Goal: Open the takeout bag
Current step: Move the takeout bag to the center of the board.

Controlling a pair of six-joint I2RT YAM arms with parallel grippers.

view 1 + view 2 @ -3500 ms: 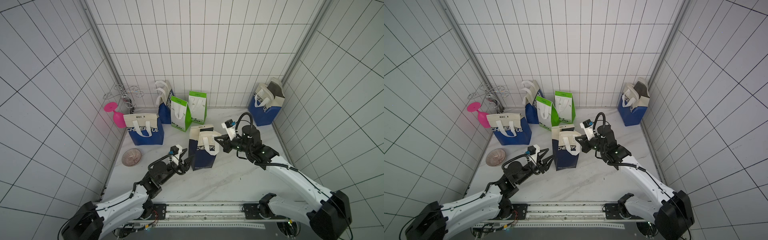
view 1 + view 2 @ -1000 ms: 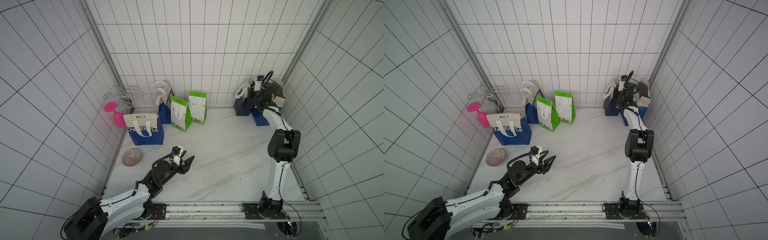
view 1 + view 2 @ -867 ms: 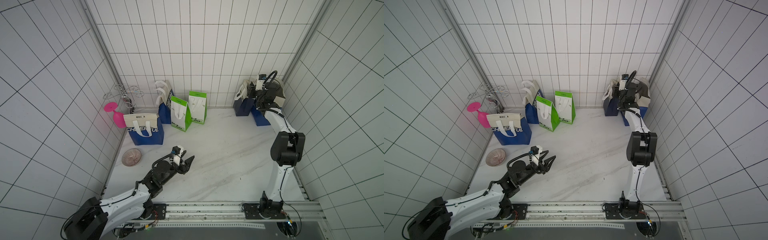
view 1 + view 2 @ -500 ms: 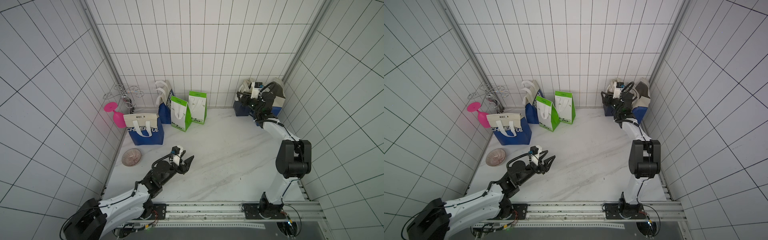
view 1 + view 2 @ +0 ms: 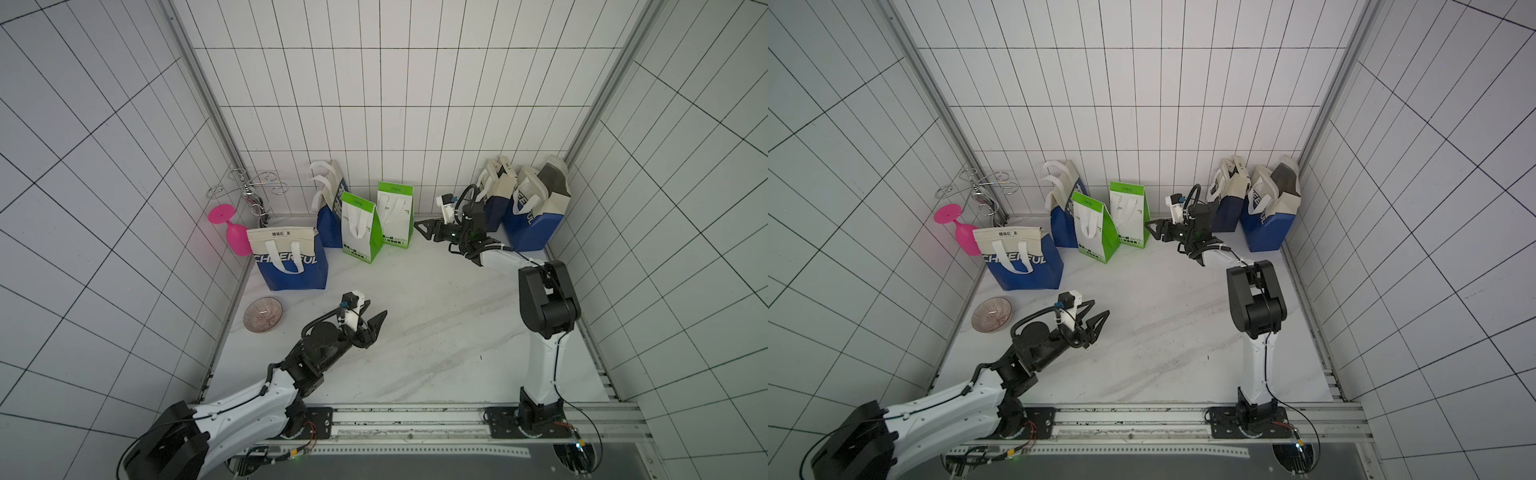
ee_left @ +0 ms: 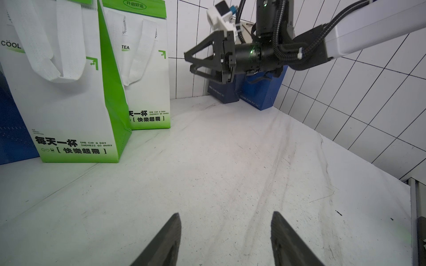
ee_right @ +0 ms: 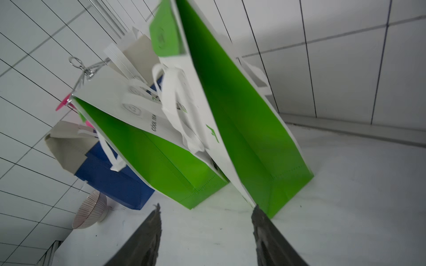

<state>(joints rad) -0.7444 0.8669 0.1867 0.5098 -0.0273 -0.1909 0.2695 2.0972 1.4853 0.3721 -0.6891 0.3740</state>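
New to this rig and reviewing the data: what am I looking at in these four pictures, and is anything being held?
Two robot arms, each ending in a two-finger gripper. Two pictures look down from above; two come from cameras on the wrists. On the white table: two green bags, four blue bags, a pink glass, a bowl, a wire rack. The left gripper and right gripper are both open, holding nothing.

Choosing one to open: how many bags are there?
6. Left: CHEERFUL bag, tall blue bag behind, front green bag, rear green bag. Back right corner: navy bag, bright blue bag. None seems hidden.
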